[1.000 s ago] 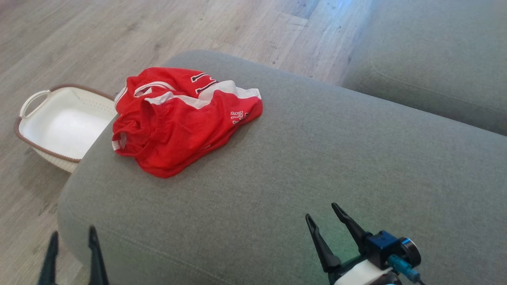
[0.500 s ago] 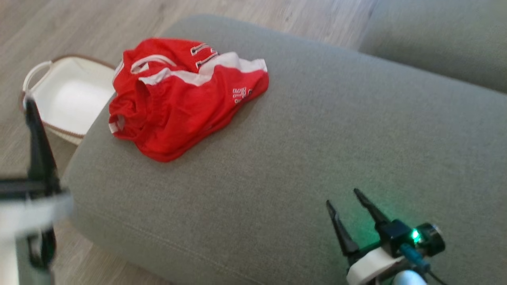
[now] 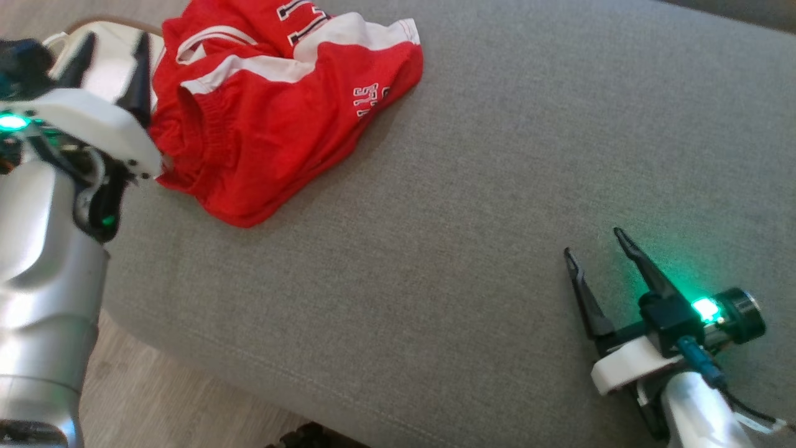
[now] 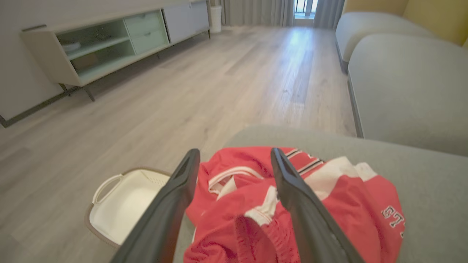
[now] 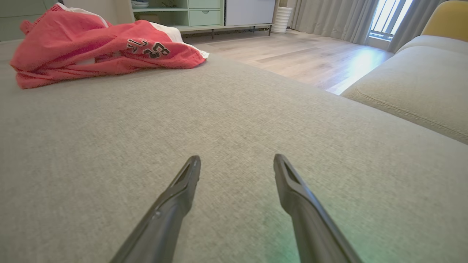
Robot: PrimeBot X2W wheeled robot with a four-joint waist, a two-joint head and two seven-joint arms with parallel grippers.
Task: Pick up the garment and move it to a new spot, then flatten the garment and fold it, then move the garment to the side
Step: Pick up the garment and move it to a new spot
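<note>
Rising since a second ago, the left gripper (image 3: pixel 115 40), spread wide, now hangs beside the red garment (image 3: pixel 280 124) on the sofa cushion (image 3: pixel 466 218); the right gripper (image 3: pixel 594 242) stays wide, well apart.

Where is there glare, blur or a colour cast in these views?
Head view: a green light behind the right tool tints the grey cushion. Left wrist view: glare from the window brightens the wooden floor. Right wrist view: the red garment looks washed-out pink, the window overexposed.
</note>
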